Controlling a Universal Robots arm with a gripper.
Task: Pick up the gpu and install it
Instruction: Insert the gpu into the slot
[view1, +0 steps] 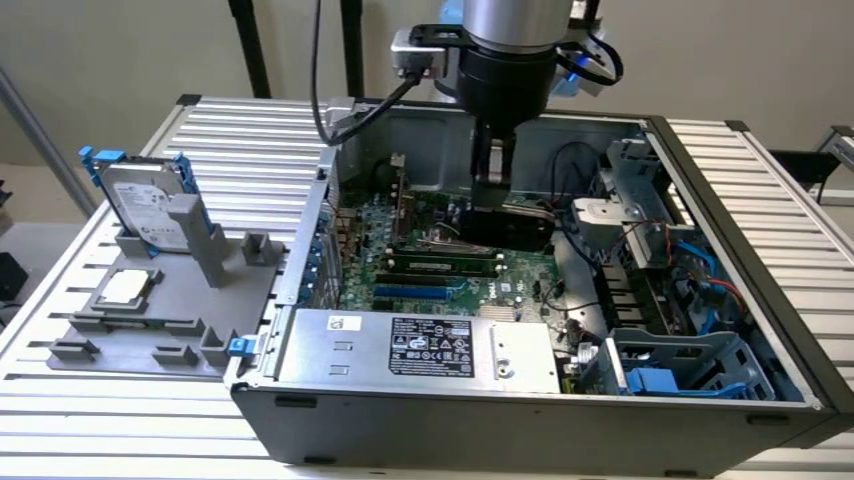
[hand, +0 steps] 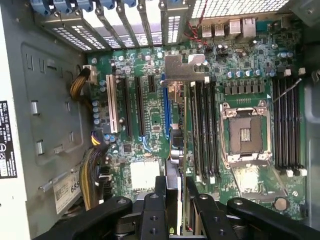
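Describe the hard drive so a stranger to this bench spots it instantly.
Start at the open computer case; on the exterior view's left of it, a grey holder sits on the slatted table. The hard drive stands propped at the holder's far end: silver with blue side rails, unlike the small square CPU chip lying flat nearby.

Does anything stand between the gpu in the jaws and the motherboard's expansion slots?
Nothing visible does. The gripper holds the gpu edge-down over the motherboard, and the blue slot beside its lower edge looks bare, with no cable across it.
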